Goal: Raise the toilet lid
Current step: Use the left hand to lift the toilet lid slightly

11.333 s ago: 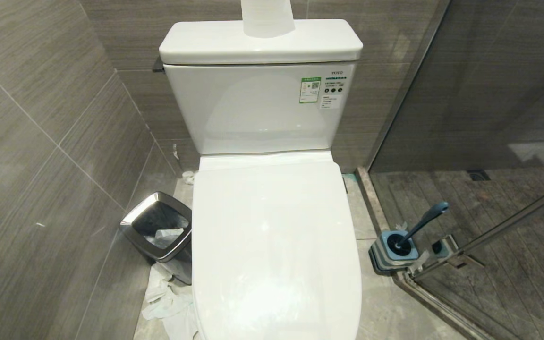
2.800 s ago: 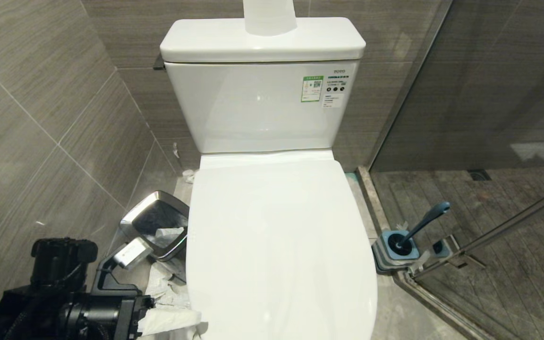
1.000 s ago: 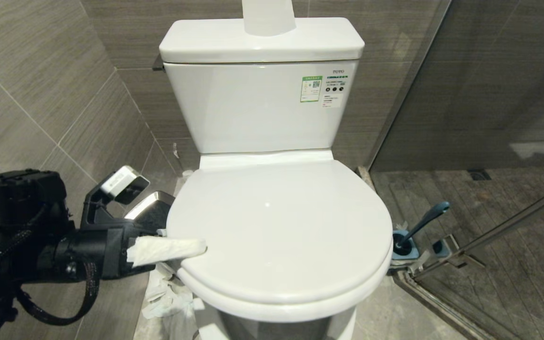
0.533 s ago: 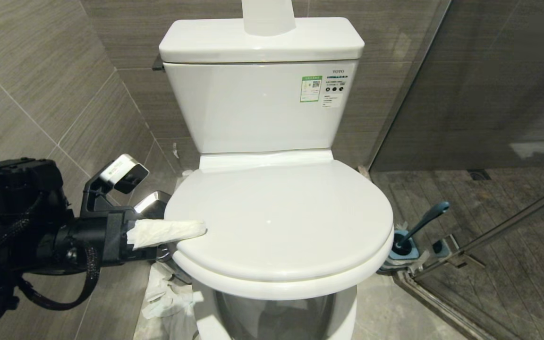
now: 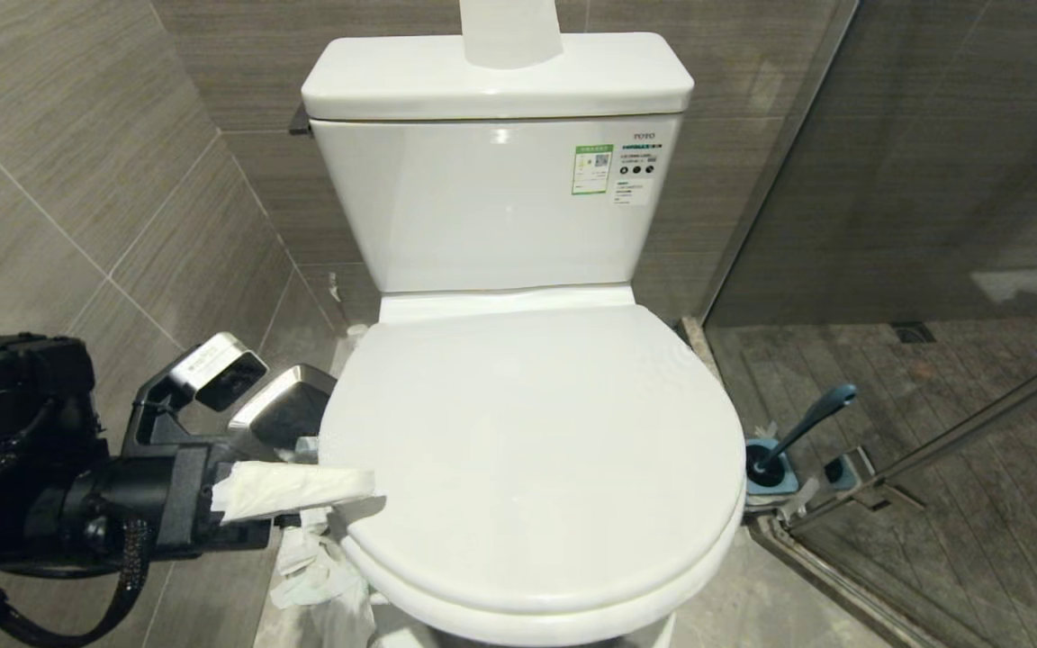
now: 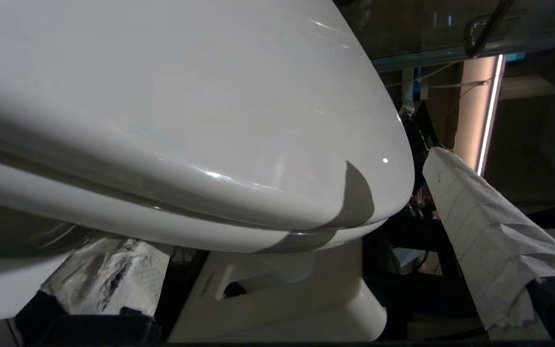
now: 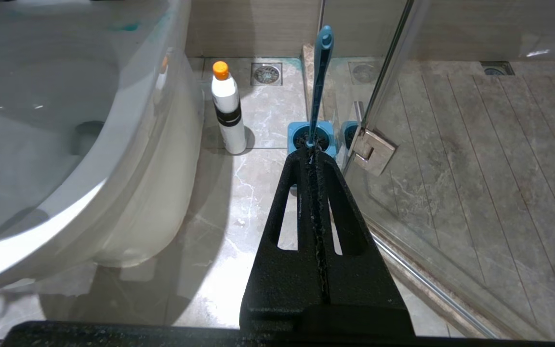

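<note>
The toilet lid (image 5: 527,450) is glossy white and slopes gently, its front edge held above the floor. In the left wrist view the lid (image 6: 186,96) lies close over the seat (image 6: 113,217), with a thin gap between them. My left gripper (image 5: 352,504) is at the lid's left edge and open. Its upper finger (image 5: 293,490) is wrapped in white tissue, with the tip at the lid's rim. In the left wrist view that finger (image 6: 484,226) stands apart from the lid, and the other wrapped finger (image 6: 109,279) is under the seat. My right gripper (image 7: 312,149) is shut and parked low beside the bowl.
A steel bin (image 5: 289,405) and loose tissue (image 5: 320,567) lie left of the bowl. A blue toilet brush (image 5: 789,450) stands at the glass shower door on the right. A white bottle (image 7: 227,108) stands on the floor. The tank (image 5: 500,198) is behind, with a paper roll (image 5: 509,31) on top.
The lid rose from flat over the earlier frames. In the last half second its front edge has sunk, and my left gripper has moved down and left, away from the lid.
</note>
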Tool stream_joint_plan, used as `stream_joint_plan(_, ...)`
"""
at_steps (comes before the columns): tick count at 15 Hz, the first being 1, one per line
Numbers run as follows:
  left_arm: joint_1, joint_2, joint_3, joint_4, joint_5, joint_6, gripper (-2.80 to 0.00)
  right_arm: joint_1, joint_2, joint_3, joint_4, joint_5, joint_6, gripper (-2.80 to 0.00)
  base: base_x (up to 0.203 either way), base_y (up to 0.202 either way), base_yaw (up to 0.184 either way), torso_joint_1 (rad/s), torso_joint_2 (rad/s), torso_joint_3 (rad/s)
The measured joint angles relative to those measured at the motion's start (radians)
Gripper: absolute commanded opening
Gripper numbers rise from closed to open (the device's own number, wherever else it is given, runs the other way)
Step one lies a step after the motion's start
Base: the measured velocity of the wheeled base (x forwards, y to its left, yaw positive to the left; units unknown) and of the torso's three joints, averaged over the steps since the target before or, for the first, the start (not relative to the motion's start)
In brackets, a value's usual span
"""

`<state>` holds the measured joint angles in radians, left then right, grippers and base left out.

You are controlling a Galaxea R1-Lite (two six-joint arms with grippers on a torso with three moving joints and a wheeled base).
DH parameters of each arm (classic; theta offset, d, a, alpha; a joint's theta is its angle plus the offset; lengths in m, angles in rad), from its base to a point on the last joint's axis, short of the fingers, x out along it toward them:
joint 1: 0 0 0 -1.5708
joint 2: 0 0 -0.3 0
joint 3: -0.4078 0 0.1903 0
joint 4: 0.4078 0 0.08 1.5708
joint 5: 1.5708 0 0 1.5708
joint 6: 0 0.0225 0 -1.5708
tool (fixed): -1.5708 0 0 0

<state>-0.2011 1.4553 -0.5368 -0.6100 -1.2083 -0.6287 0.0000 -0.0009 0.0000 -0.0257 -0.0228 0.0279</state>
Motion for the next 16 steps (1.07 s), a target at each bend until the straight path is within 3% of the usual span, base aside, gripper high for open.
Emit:
stream_joint_plan(5, -0.078, -0.02, -0.077, 0.181, 0.11, -0.017, 0.0, 0.0, 0.0, 0.0, 0.0, 0.0, 0.0, -2.8, 0.0, 0.0, 0.0, 0.0, 0.0, 0.0)
stream_joint_plan(7, -0.117, -0.017, -0.1, 0.185, 0.138, -0.091, 0.0, 0.0, 0.0, 0.0, 0.0, 0.0, 0.0, -2.8, 0.0, 0.0, 0.0, 0.0, 0.0, 0.0)
stream_joint_plan(12, -0.134, -0.008, -0.202, 0.194, 0.169, -0.289, 0.0, 0.0, 0.0, 0.0, 0.0, 0.0, 0.0, -2.8, 0.0, 0.0, 0.0, 0.0, 0.0, 0.0)
stream_joint_plan(16, -0.13, -0.006, -0.251, 0.198, 0.167, -0.342, 0.0, 0.0, 0.0, 0.0, 0.0, 0.0, 0.0, -2.8, 0.0, 0.0, 0.0, 0.0, 0.0, 0.0)
